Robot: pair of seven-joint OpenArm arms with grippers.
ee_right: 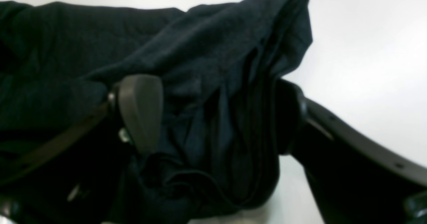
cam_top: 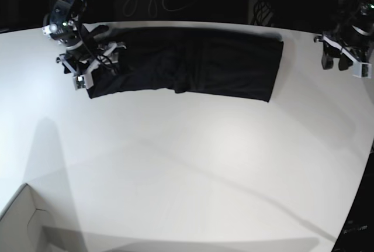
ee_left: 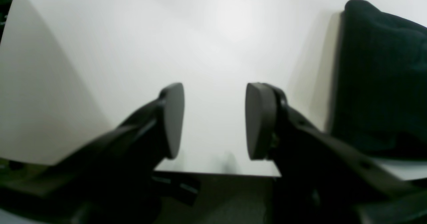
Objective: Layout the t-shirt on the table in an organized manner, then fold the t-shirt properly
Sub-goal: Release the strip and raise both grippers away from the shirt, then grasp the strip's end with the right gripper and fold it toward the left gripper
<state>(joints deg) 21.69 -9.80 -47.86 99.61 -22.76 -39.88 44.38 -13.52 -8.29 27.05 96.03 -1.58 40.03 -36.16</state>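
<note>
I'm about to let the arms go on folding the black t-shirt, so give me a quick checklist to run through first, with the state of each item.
1. Right pincer open: ok, jaws stand wide with cloth between them.
2. Right pincer clear of the t-shirt: not ok, fabric lies beneath and between its fingers.
3. Left pincer empty: ok, only bare table shows between its pads.
4. Left pincer apart from the shirt: ok, it sits off the shirt's end in the base view.
5. Shirt fully on the table: ok, a long band near the far edge.
6. Fold lies flat: cannot tell, the end at the right pincer looks bunched.
</note>
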